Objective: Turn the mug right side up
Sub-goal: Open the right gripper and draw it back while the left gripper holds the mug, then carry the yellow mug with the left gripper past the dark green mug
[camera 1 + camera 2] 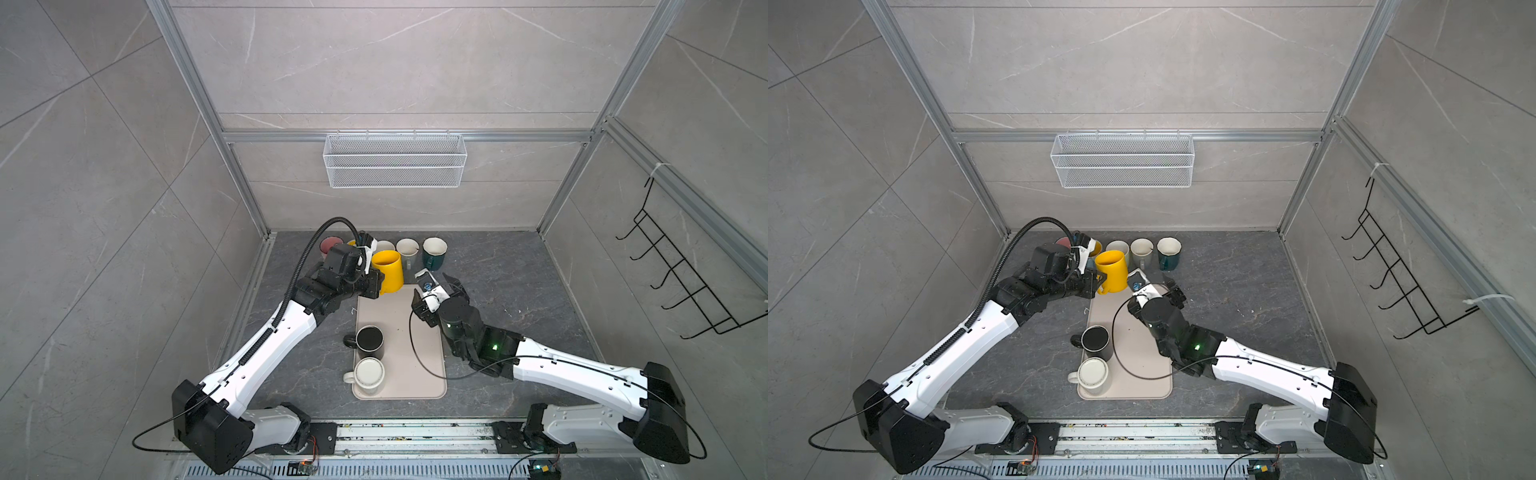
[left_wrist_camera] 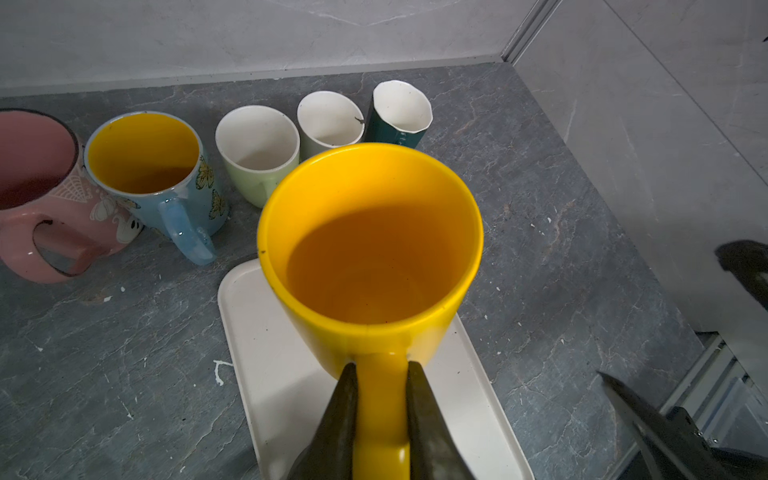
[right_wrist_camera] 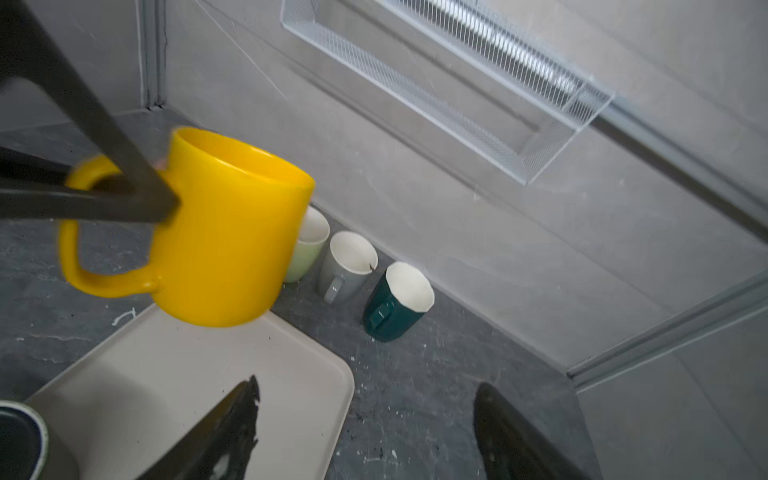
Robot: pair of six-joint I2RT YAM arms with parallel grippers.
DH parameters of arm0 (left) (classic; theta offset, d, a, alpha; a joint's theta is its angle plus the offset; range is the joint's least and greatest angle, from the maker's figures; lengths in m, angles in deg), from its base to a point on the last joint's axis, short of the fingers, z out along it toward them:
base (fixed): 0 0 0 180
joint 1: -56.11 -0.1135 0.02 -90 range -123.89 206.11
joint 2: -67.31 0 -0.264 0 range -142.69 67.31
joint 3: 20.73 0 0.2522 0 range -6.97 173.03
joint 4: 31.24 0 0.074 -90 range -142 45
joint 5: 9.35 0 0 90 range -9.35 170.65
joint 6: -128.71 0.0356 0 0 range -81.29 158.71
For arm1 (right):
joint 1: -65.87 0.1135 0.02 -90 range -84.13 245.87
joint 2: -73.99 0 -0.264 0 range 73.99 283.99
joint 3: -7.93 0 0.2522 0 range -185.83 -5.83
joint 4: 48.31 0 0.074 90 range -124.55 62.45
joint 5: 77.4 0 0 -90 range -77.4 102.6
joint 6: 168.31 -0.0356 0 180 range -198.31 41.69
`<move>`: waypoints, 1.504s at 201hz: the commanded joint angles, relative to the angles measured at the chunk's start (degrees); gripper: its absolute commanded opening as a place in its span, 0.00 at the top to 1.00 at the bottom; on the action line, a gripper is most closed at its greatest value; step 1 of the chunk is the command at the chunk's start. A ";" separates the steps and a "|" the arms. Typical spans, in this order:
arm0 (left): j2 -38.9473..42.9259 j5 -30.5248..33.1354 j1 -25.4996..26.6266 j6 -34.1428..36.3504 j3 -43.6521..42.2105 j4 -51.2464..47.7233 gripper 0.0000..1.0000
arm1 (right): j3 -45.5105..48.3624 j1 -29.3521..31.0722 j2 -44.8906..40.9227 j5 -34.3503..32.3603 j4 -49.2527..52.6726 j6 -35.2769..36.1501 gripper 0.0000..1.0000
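Yellow mug: mouth up, a touch tilted, riding over the far end of the tray and held well above it; nothing inside
Left gripper: clamped on the mug's handle, one finger pressing each side
Right gripper: jaws spread wide with nothing between them, hanging just beside the mug at the tray's far right corner
Step in hand: the flip itself looks done, so I'd call this the set-down, with the left arm alone carrying the mug
Next move: level out the tilt, lower the base flat, then let go of the handle; watch the light green mug close behind
On the tray: black mug stands upright and empty; the cream mug nearer the robot seems to show its base, so likely upside down, though I can't be sure
Back row: pink mug, blue butterfly mug, the light green one, grey mug, dark green mug, all mouth up, all empty
Wire basket: hung on the back wall, nothing visible in it
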 commanded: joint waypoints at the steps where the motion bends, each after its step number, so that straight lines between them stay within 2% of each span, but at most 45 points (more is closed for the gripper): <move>1: 4.06 0.76 0.23 -1.63 0.75 11.72 1.00 | 0.69 -6.96 -3.11 15.63 14.11 -19.56 0.16; 52: 3.81 -2.30 0.81 -4.04 -3.29 20.42 1.00 | 4.83 -23.91 -5.64 44.13 14.95 -34.97 0.16; 79: 1.35 -1.12 3.47 -2.57 -3.19 22.97 1.00 | 9.48 -34.31 -4.59 60.92 8.22 -43.63 0.16; 99: -1.32 1.44 6.52 -0.35 -2.00 24.07 1.00 | 13.15 -40.43 -4.20 67.59 3.21 -48.25 0.16; 203: -22.72 4.79 13.98 2.70 10.16 31.21 1.00 | 23.98 -59.81 -6.55 83.23 -8.71 -59.73 0.16; 302: -40.94 0.35 15.39 4.44 22.10 36.97 1.00 | 27.56 -67.76 -10.61 86.10 -6.11 -58.93 0.16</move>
